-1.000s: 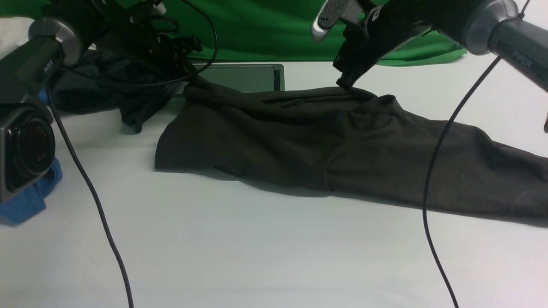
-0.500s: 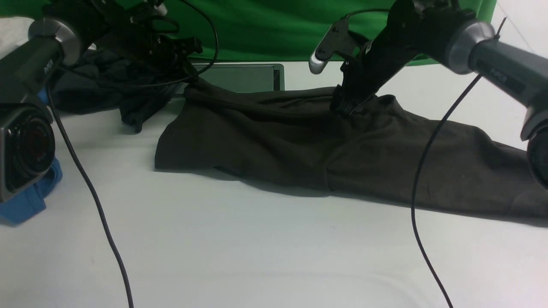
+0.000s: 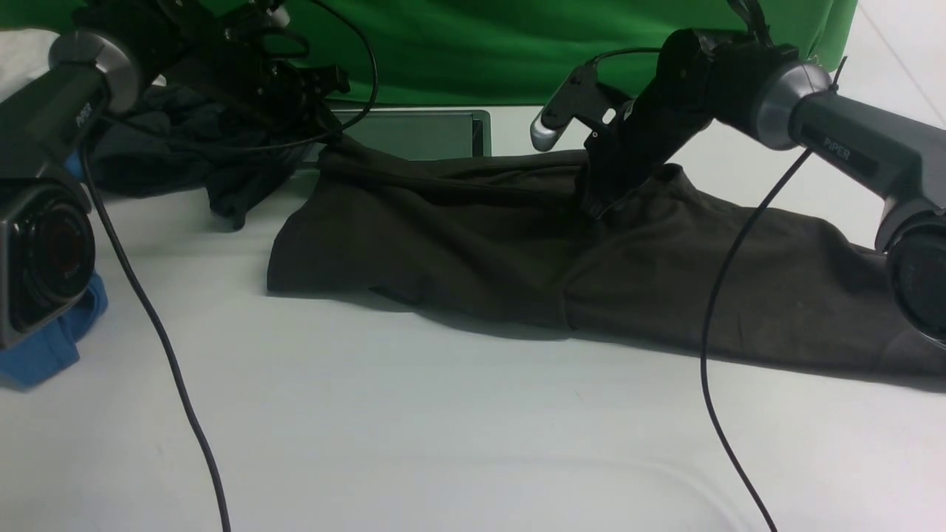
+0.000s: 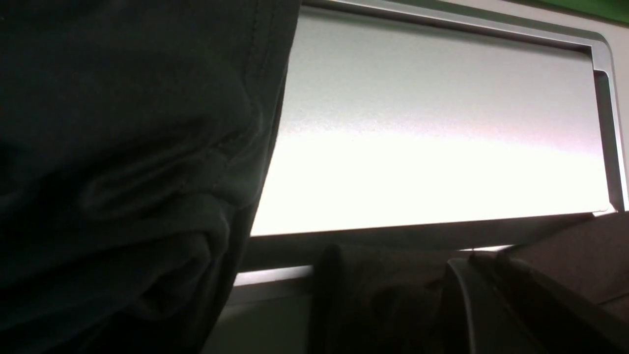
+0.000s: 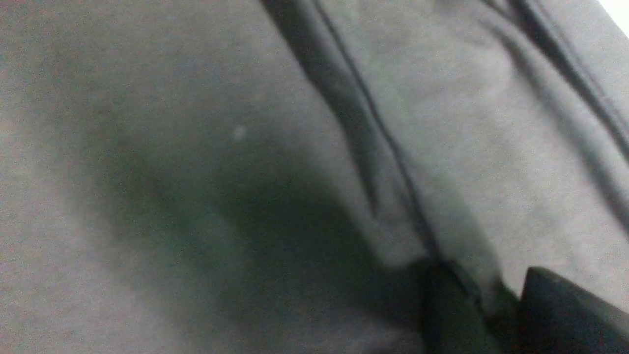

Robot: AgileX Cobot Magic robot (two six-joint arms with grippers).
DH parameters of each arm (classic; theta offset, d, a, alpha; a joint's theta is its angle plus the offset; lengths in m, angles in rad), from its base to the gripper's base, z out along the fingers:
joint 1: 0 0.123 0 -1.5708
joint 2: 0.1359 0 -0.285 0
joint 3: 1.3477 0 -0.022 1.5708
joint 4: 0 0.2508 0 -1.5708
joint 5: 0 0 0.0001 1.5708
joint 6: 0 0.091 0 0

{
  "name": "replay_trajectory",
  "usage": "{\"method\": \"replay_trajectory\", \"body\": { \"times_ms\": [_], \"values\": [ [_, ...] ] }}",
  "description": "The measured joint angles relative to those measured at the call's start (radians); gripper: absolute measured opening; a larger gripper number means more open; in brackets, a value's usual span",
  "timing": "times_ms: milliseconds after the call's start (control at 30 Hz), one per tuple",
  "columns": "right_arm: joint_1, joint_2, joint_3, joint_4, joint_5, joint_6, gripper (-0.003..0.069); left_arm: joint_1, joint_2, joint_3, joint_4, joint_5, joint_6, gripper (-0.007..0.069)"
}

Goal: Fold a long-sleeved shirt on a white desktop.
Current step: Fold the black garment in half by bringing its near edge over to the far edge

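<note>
My left gripper [image 3: 325, 134] is clamped on the far left corner of the long-sleeved shirt [image 3: 473, 244], which sprawls across the white desktop [image 3: 443, 414]. My right gripper [image 3: 595, 205] digs into its far middle, fingertips [image 5: 560, 305] slightly apart; I cannot tell whether they grip.

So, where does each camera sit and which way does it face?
Front view: between the arms, facing forward at the long-sleeved shirt; left arm and right arm show.
Left wrist view: left wrist, facing the grey hatch; left tool shows.
Right wrist view: right wrist, over the shirt; right tool shows.
Shared: front and left wrist see the hatch.
</note>
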Motion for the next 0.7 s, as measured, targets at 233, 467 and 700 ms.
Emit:
{"method": "replay_trajectory", "body": {
  "times_ms": [233,467,700],
  "values": [
    [-0.001,0.0,0.0,0.03,0.024,-0.027,0.0027,0.001,0.0,0.0,-0.001,0.0,0.0,0.0029],
    [-0.02,-0.033,-0.001,0.031,0.026,-0.028,0.002,0.006,0.0,0.0,-0.027,0.0,0.006,0.0029],
    [-0.043,-0.067,-0.056,0.03,0.017,-0.027,0.0019,0.008,0.0,0.0,-0.063,-0.003,0.02,0.0029]
  ]
}}
